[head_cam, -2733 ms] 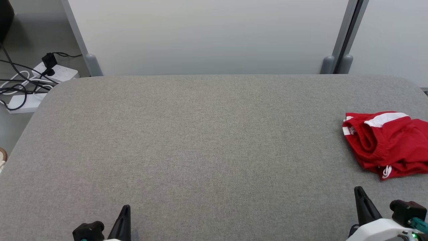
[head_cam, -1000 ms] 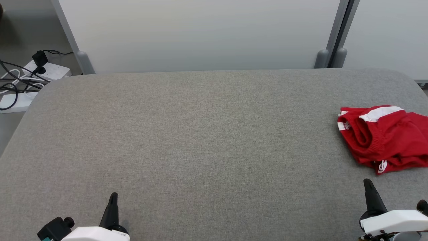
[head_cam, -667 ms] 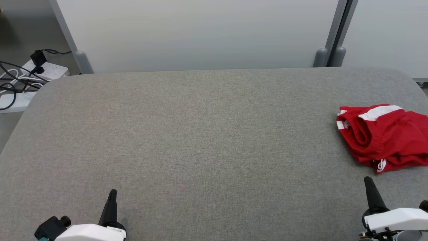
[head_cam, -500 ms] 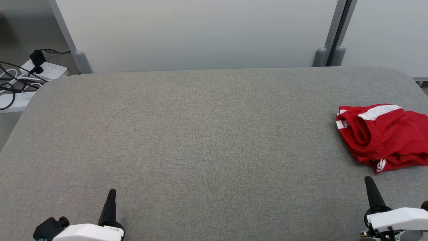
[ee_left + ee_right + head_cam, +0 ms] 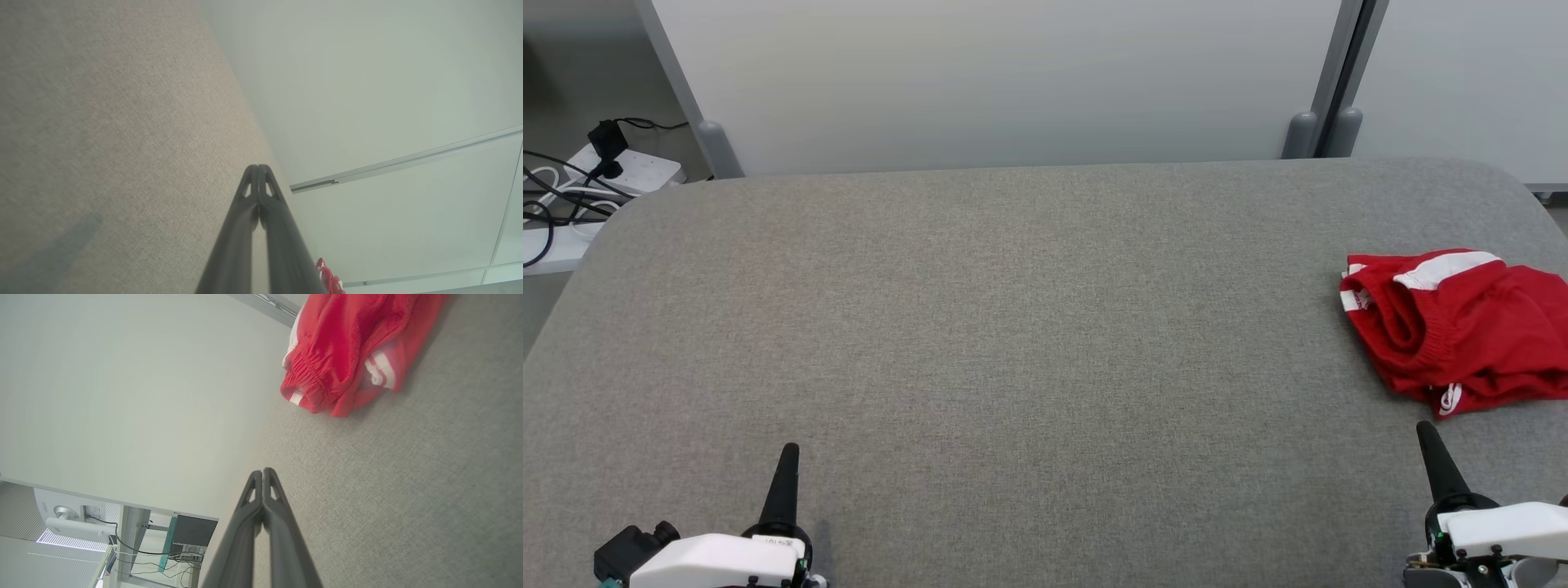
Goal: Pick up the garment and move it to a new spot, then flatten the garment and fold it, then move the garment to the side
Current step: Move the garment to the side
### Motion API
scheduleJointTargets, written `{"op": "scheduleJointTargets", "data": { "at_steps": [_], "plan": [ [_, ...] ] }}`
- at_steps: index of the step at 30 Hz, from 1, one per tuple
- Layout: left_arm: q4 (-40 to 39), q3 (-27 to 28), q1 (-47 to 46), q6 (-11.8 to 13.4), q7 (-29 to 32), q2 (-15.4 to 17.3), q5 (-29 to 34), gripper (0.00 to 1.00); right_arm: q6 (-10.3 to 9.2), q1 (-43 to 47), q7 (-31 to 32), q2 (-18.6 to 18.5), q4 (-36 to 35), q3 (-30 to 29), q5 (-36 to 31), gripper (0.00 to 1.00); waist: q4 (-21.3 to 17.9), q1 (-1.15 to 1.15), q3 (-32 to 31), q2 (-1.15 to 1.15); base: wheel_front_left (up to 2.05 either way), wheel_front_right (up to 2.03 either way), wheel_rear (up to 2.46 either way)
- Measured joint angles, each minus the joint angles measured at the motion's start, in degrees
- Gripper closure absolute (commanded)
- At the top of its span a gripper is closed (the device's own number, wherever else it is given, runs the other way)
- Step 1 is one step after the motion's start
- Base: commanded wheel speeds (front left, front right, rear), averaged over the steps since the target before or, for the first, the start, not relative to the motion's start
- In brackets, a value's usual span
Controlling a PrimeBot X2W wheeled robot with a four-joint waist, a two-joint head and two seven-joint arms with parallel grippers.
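Red crumpled garment (image 5: pixel 1462 335), woven table (image 5: pixel 1013 327)

Red garment (image 5: pixel 1462 335) cut off by head view's right edge, its logo (image 5: pixel 1450 399) unreadably small, power strip (image 5: pixel 572 245) clipped left

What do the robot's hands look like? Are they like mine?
Not like hands. The left end effector and right end effector each have two long, thin black fingers tapering to a point, with little triangular holes near the tips. Behind them sit white casings; the left one has a black knob.
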Motion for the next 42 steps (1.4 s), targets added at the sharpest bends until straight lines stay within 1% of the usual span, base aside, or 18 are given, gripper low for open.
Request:
{"op": "scheduleJointTargets", "data": {
  "at_steps": [3, 12, 16, 17, 34, 42],
  "plan": [
    [-0.20, 0.15, 0.00, -0.51, 0.47, 0.01, -1.72, 1.00, 0.00, 0.00, 0.46, 0.05, -0.15, -0.13, 2.01, 1.00, -0.08, 0.00, 0.06, 0.00, 0.00, 0.00, 0.00],
    [-1.16, 0.59, -0.06, -0.78, 2.01, 0.03, -7.62, 1.00, -0.01, 0.00, 1.83, 0.32, -0.80, -0.74, 7.59, 1.00, -0.32, 0.00, 0.26, 0.00, 0.00, 0.00, 0.00],
    [-1.53, 0.81, -0.18, -0.99, 2.40, 0.04, -9.23, 1.00, -0.01, 0.00, 2.32, 0.45, -1.40, -1.25, 9.55, 1.00, -0.40, 0.00, 0.33, 0.00, 0.00, 0.00, 0.00],
    [-1.72, 0.99, -0.41, -1.01, 2.75, 0.05, -10.79, 1.00, -0.01, -0.01, 2.74, 0.54, -1.83, -1.44, 10.83, 1.00, -0.46, 0.00, 0.37, 0.00, 0.00, 0.00, 0.00],
    [-3.38, 2.04, -1.16, -1.92, 5.33, 0.19, -21.16, 1.00, -0.01, -0.01, 5.25, 1.15, -3.60, -2.14, 21.06, 1.00, -0.88, 0.00, 0.71, 0.00, 0.00, 0.00, 0.00],
    [-3.44, 2.07, -1.16, -1.92, 5.33, 0.20, -21.23, 1.00, -0.01, -0.01, 5.25, 1.16, -3.65, -2.16, 21.08, 1.00, -0.88, 0.00, 0.71, 0.00, 0.00, 0.00, 0.00]
  ]
}}
